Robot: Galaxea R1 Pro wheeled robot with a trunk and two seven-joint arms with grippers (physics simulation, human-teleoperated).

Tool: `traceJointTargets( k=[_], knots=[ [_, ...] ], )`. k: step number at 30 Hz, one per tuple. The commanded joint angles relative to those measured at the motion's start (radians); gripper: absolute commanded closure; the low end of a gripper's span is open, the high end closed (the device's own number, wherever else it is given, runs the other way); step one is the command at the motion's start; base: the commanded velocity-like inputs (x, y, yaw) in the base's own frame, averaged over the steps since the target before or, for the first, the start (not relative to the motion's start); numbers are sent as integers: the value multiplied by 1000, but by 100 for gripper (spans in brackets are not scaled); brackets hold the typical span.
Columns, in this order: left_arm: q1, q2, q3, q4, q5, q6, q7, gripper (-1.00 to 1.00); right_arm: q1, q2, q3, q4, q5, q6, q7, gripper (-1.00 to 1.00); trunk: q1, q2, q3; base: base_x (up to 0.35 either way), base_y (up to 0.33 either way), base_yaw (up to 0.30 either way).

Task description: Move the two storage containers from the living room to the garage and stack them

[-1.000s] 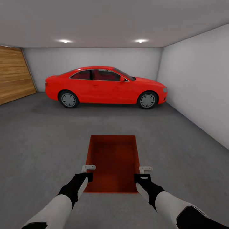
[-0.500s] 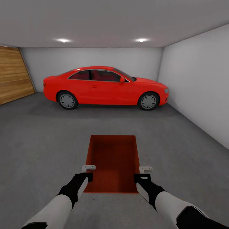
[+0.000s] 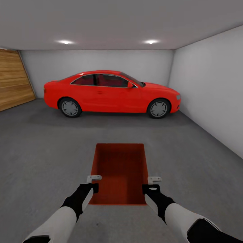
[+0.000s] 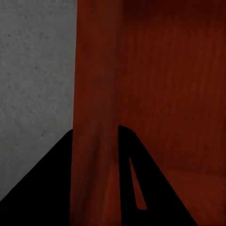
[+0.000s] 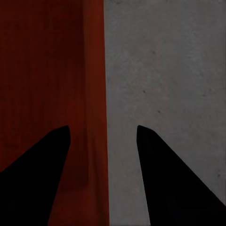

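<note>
an orange-red, lidless, finely ribbed storage container (image 3: 119,172) is held between two arms above the grey concrete floor (image 3: 40,152). the left gripper (image 4: 96,141) pinches its left wall; the right gripper (image 5: 101,136) straddles its right wall, jaws wider, contact unclear.

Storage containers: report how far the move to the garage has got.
Done: the robot is in the garage, concrete floor underfoot, a red car ahead. In hand: one storage container is carried between both arms, the left end effector straddling its left wall and the right end effector its right wall. Left: set it down; the second container and the stacking remain.
</note>
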Motion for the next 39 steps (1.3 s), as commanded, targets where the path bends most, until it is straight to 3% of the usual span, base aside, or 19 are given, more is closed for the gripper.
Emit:
traceJointTargets(
  k=[1,25,39],
  knots=[
    [0,8,9,-1,-33,10,6,100,-2,-1,-22,-31,5,7,-2,100,1,-2,-2,321,0,0],
    [0,8,9,-1,-33,10,6,100,-2,-2,-22,-31,5,6,-2,100,1,-2,-2,321,0,-1],
    [0,8,9,-1,-33,10,6,100,-2,-1,-22,-30,5,7,-2,100,1,-2,-2,321,0,-216]
  ],
)
